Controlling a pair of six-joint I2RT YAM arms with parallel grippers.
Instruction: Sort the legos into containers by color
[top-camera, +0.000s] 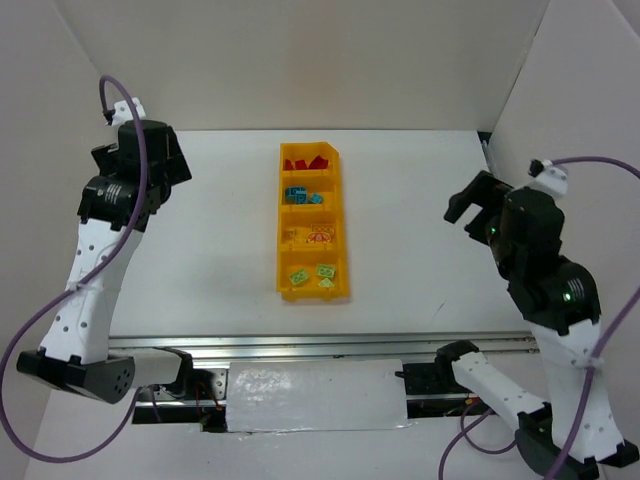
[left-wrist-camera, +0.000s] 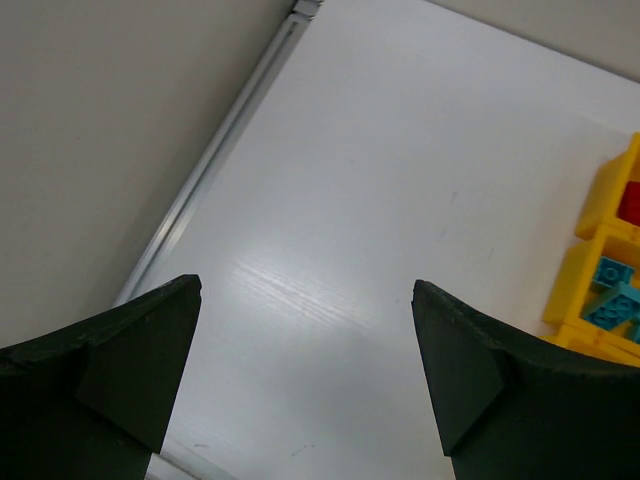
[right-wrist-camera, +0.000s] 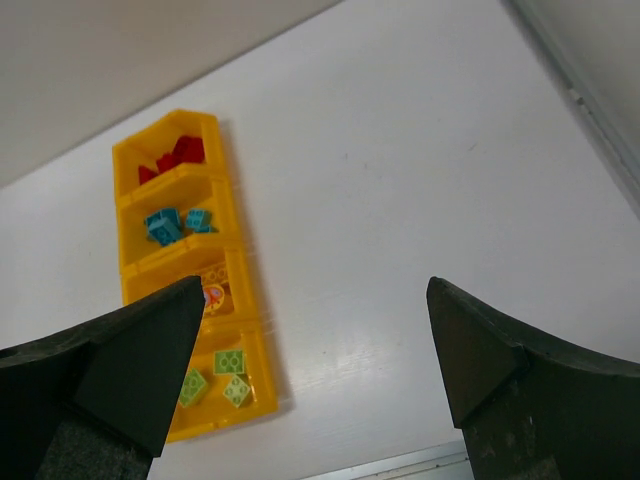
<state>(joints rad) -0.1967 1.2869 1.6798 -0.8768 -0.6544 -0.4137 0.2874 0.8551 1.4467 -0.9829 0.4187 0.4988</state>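
The yellow-orange bin (top-camera: 281, 230) lies in the middle of the table, its four containers in a row. From far to near they hold red legos (top-camera: 305, 163), teal-blue legos (top-camera: 297, 195), yellow legos (top-camera: 318, 236) and light green legos (top-camera: 312, 273). No lego lies loose on the table. My left gripper (top-camera: 168, 165) hangs open and empty far left of the bin; its wrist view (left-wrist-camera: 307, 290) shows only bare table and the bin's edge (left-wrist-camera: 600, 260). My right gripper (top-camera: 470, 205) is open and empty well right of the bin, and also shows in the right wrist view (right-wrist-camera: 315, 290), where the bin (right-wrist-camera: 267, 356) sits at left.
White walls close the table at the back and both sides; the left wall's foot (left-wrist-camera: 215, 165) runs near my left gripper. A metal rail (top-camera: 320, 345) crosses the near edge, with a silver taped plate (top-camera: 315, 395) between the arm bases.
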